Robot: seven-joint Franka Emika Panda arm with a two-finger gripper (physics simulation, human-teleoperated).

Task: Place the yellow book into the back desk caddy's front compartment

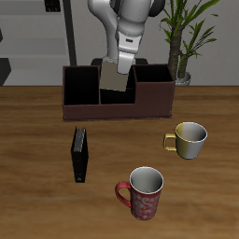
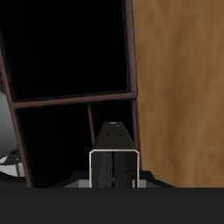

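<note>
My gripper (image 1: 120, 65) is shut on the yellow book (image 1: 114, 78), a thin grey-tan book held upright over the middle of the back desk caddy (image 1: 149, 109). The caddy is a long, low, reddish-brown box with a black interior, standing at the back of the table. The book's lower end is level with the caddy's rim, above its middle section. In the wrist view the book (image 2: 115, 159) shows edge-on, with the caddy's partition walls (image 2: 74, 98) and black cells below it. I cannot tell whether the book touches the caddy.
A black book (image 1: 81, 154) stands upright on the table in front of the caddy. A pale yellow mug (image 1: 189, 140) and a red patterned mug (image 1: 145, 193) stand nearer the front edge. A potted plant (image 1: 183, 47) stands behind the caddy's end.
</note>
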